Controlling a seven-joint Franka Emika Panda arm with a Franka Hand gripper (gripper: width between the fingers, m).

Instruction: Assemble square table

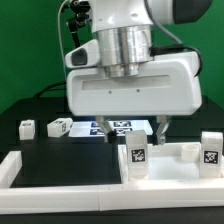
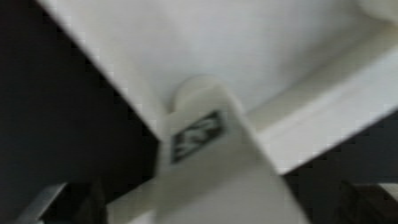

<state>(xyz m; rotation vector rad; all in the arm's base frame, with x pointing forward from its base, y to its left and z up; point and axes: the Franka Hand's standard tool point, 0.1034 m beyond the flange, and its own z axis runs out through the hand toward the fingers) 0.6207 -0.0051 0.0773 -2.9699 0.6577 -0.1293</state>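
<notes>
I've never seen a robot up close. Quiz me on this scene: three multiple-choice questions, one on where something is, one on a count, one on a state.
1. Where are the two lying leg blocks?
A on the square panel
B on the black table, toward the exterior view's left
C between the robot's fingers

2. How many leg blocks stand upright on the square panel?
A none
B two
C five

3. How is the gripper?
A open
B shut on a leg block
C shut on a border bar

Answers:
1 B: both lie on the dark surface, apart from the panel.
2 B: one stands at the panel's near corner, and one at the exterior view's right edge.
3 A: the jaws stand wide apart and grip nothing.
</notes>
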